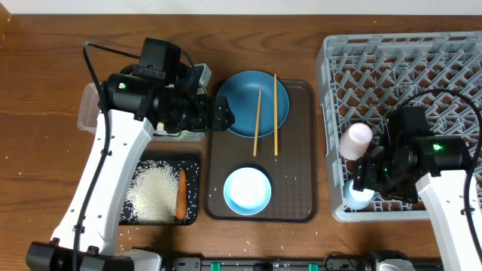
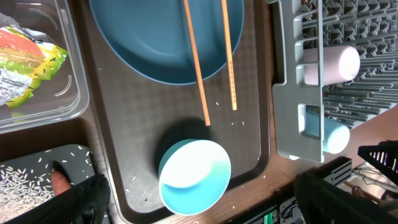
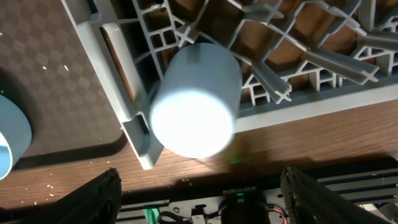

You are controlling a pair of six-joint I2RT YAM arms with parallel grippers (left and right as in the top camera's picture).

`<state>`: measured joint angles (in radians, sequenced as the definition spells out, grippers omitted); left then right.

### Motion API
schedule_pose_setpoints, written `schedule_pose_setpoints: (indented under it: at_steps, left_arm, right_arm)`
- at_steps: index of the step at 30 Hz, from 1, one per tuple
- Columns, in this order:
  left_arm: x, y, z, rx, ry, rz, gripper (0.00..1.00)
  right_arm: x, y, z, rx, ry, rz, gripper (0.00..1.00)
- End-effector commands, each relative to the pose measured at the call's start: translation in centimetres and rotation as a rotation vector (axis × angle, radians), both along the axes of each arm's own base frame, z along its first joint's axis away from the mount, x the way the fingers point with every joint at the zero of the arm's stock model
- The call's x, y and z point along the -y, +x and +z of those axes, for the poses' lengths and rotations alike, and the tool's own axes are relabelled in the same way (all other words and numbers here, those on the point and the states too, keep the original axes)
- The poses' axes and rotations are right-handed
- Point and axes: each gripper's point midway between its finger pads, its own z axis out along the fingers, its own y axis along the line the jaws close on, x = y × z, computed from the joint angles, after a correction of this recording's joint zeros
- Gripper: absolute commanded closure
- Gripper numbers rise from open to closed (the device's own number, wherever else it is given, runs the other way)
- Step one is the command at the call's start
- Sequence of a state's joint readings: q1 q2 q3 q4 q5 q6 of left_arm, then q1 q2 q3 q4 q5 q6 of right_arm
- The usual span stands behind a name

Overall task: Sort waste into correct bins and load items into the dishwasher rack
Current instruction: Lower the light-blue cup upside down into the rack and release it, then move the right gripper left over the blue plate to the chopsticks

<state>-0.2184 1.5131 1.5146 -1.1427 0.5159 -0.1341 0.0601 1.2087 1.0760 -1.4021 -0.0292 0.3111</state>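
wood table (image 1: 45, 45); light blue cup (image 1: 358, 199) half under splayed right gripper (image 1: 366, 178); left gripper (image 1: 224, 114) splayed

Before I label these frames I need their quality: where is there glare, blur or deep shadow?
Right wrist view: the light blue cup has its near end blown out white, and the right fingers are dark blurs. Left wrist view: the light blue bowl washes out pale inside, and the left fingers are dark and unfocused. Overhead view: evenly lit and sharp, with mild glare in the bowl.
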Motion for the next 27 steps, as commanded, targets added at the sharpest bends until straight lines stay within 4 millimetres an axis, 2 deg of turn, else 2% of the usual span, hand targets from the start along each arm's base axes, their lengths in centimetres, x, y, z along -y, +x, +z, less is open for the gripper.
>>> schedule_pose_setpoints:
  at_steps: [1, 8, 11, 16, 20, 23, 27]
  left_arm:
    - [-0.3, 0.1, -0.4, -0.01, 0.011, 0.008, 0.03]
    - [-0.3, 0.1, -0.4, -0.01, 0.011, 0.008, 0.03]
    - [-0.3, 0.1, -0.4, -0.01, 0.011, 0.008, 0.03]
    - [-0.3, 0.1, -0.4, -0.01, 0.011, 0.008, 0.03]
    - [-0.3, 0.1, -0.4, -0.01, 0.011, 0.008, 0.03]
    - [-0.3, 0.1, -0.4, -0.01, 0.011, 0.008, 0.03]
    - [-0.3, 0.1, -0.4, -0.01, 0.011, 0.008, 0.03]
  right_arm:
    - [0.2, -0.1, -0.2, -0.007, -0.002, -0.015, 0.19]
    - [0.0, 0.1, -0.1, -0.001, 0.007, -0.015, 0.18]
    - [-0.9, 0.8, -0.1, 0.027, 0.058, -0.011, 0.24]
    - [-3.3, 3.4, 0.6, 0.134, 0.195, 0.008, 0.31]
    - [-5.7, 6.3, 1.9, 0.261, 0.309, 0.057, 0.5]
    - [-7.3, 7.7, 2.7, 0.325, 0.344, 0.059, 0.53]
    - [-10.4, 9.8, 3.9, 0.414, 0.4, 0.083, 0.6]
